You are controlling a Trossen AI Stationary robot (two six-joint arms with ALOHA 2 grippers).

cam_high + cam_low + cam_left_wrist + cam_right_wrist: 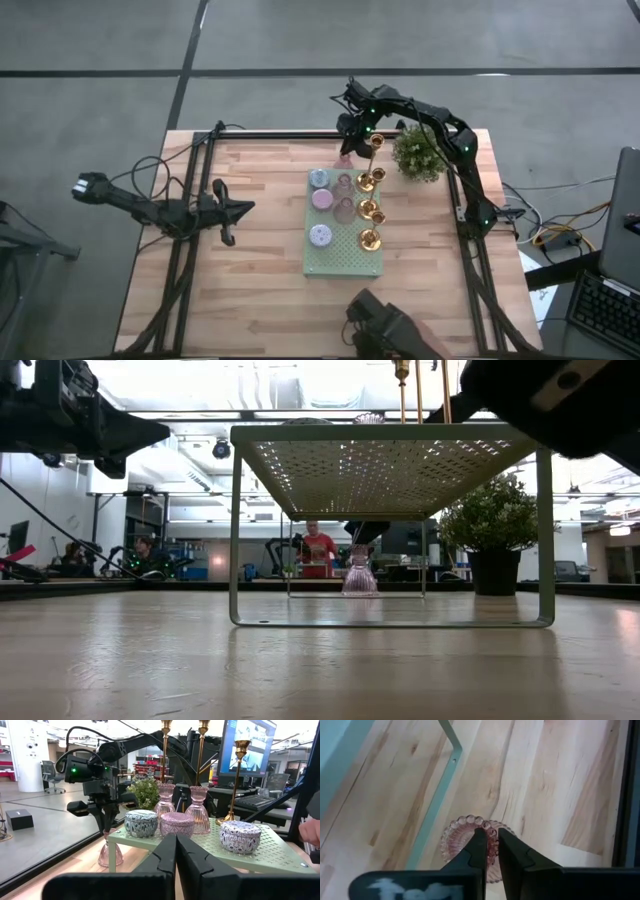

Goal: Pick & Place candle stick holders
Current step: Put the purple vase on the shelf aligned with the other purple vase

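**Right end effector over a pink glass holder at the far edge of the mat stand**

Left end effector (243, 208): held high over the wooden desk (260, 290) on the left side, well apart from the stand, its two dark fingers (192, 865) pressed together on nothing.

Pale green perforated rectangular mat stand (345, 255): a raised metal platform on thin legs at the middle of the desk. On its left column stand three small round lidded tins: a blue-grey patterned one (318, 178), a lavender-pink one (322, 199) and a pale patterned one (320, 235). Beside them stand two ribbed pink glass holders (344, 209), upright. Along its right edge stand shiny gold metal candle stick holders (370, 239), thin-stemmed, with round bases.

Ribbed pink glass candle stick holder (110, 851): upright on the desk itself, just beyond the stand's far edge, next to a stand leg.

Right end effector (348, 135): reaching from the far right corner, pointing down onto this pink holder (465, 840). In the right wrist view its fingers (476, 851) stand only slightly apart, astride the holder's scalloped rim; whether they grip it cannot be told.

Green leafy potted plant (420, 155): on the desk to the right of the stand, near the right arm.

Background: people (318, 550) sit in the room beyond the desk.
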